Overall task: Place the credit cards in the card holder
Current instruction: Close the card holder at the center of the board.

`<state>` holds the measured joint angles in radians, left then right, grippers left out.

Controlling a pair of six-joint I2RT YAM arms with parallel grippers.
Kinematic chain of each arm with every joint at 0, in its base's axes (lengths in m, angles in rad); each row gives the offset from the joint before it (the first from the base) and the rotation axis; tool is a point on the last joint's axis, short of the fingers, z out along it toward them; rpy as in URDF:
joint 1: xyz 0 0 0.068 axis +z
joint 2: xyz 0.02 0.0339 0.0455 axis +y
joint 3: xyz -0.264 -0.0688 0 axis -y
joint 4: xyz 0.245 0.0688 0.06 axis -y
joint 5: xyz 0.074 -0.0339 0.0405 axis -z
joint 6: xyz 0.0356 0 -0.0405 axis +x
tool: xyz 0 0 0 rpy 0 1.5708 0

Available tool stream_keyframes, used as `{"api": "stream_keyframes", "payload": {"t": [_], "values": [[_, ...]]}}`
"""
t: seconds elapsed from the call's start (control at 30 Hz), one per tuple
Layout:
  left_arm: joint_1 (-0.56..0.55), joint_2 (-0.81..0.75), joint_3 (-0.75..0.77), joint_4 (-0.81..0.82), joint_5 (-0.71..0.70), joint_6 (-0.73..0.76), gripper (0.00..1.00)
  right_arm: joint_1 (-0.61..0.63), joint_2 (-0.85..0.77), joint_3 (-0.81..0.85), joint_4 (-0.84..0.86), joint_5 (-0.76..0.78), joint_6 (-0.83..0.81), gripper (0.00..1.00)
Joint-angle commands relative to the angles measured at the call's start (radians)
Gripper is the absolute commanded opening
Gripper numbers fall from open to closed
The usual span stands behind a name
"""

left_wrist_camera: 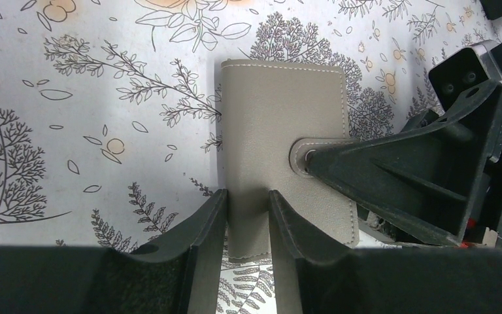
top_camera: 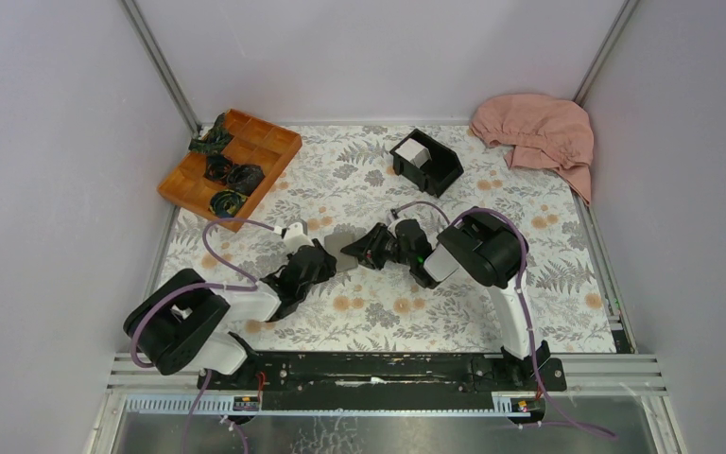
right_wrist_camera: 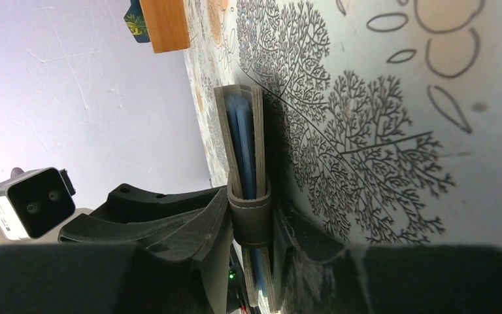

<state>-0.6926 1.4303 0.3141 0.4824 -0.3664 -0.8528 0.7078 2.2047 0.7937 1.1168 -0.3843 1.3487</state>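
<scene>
Left pincer point(left_wrist_camera: 248, 196) straddles one end of the closed holder point(left_wrist_camera: 281, 111), seemingly steadying it while right pincer point(right_wrist_camera: 251, 203) clamps the other side, probably to open it.

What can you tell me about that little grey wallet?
The card holder is a flat grey leathery wallet with pale stitching, folded shut, a snap strap over its open edge, blue lining inside. It lies on the floral cloth. The right hand pinches its strap end; the left hand is closed on one corner.
</scene>
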Motion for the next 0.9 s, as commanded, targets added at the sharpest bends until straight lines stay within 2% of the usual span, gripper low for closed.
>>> {"api": "stream_keyframes", "payload": {"t": [0.0,0.1,0.23,0.3,0.37,0.57,0.73,0.87], "values": [[-0.003,0.056,-0.023,-0.121,0.081,0.022,0.35,0.063,0.13,-0.059,-0.344,0.124,-0.138,0.26],[-0.002,0.026,-0.02,-0.143,0.069,0.016,0.37,0.062,0.101,-0.094,-0.251,0.116,-0.121,0.42],[-0.002,-0.065,-0.01,-0.191,0.039,0.012,0.51,0.062,0.017,-0.118,-0.265,0.134,-0.172,0.5],[-0.001,-0.13,0.0,-0.215,0.021,0.012,0.6,0.062,-0.023,-0.127,-0.284,0.152,-0.2,0.52],[-0.001,-0.179,0.021,-0.246,0.009,0.014,0.63,0.06,-0.058,-0.129,-0.305,0.164,-0.224,0.53],[-0.001,-0.305,0.11,-0.385,-0.039,0.032,0.67,0.06,-0.199,-0.163,-0.435,0.266,-0.317,0.55],[-0.001,-0.383,0.136,-0.454,-0.081,0.029,0.68,0.06,-0.338,-0.125,-0.672,0.402,-0.467,0.56],[-0.001,-0.405,0.139,-0.476,-0.108,0.035,0.71,0.06,-0.37,-0.063,-0.842,0.489,-0.581,0.57]]}}
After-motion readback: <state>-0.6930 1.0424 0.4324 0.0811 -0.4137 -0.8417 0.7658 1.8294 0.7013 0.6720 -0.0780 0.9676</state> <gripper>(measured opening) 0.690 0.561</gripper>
